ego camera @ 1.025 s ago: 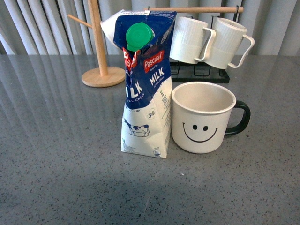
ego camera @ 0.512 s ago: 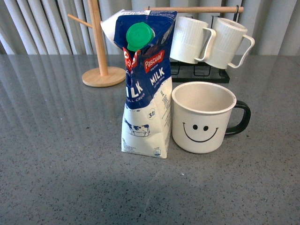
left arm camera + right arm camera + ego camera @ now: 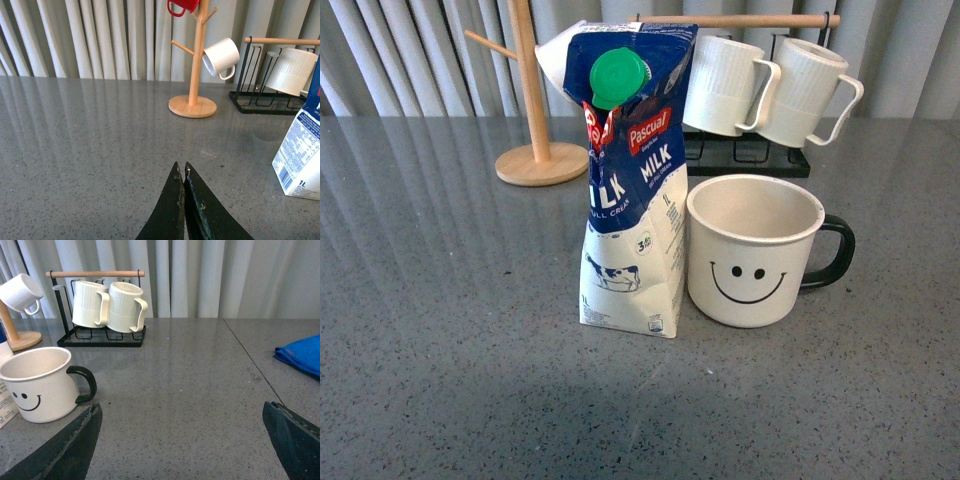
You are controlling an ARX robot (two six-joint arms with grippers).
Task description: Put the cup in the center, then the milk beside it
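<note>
Above the grey speckled tabletop (image 3: 90, 140), left gripper (image 3: 183, 172) pinched closed, empty; right gripper (image 3: 182, 415) spread wide, empty. Wide white enamel smiley mug with black handle (image 3: 754, 250) stands mid-table; tall blue-and-white Pascual milk carton with green cap (image 3: 630, 190) upright just beside it, on its left.

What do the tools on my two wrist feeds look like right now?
Left tool: two black, tapered, pointed fingers with a slightly speckled, worn surface, a tiny pale fleck near one tip. Right tool: black fingers with rough, textured edges at the frame's corners. No cables, markings or arm links show in any view.
</note>
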